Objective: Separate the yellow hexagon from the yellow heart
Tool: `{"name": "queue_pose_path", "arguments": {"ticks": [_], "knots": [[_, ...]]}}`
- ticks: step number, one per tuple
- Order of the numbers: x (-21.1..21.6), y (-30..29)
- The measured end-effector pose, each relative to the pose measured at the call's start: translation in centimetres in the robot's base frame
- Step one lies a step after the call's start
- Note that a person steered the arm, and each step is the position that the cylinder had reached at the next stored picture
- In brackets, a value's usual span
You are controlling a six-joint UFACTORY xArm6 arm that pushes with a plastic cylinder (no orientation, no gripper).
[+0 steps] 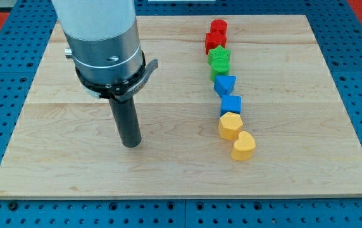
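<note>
The yellow hexagon (230, 125) lies on the wooden board right of centre, touching the yellow heart (243, 146), which sits just below and right of it. My tip (131, 144) rests on the board well to the left of both yellow blocks, about a third of the board's width away. Nothing touches the tip.
Above the hexagon a column of blocks runs toward the view's top: a blue cube (231, 104), a blue triangle (224, 84), a green star (219, 57) over another green block, and red blocks (216, 35). The board (295, 158) lies on a blue pegboard.
</note>
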State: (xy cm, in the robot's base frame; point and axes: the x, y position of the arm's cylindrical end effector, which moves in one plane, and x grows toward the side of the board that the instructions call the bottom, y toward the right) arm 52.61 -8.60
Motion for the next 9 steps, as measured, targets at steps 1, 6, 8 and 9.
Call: {"name": "queue_pose_path", "arguments": {"ticks": [1,6,8,9], "knots": [[2.3,1.5],[2.6,20.5],[-0.2,18.5],[-1.2,18.0]]}}
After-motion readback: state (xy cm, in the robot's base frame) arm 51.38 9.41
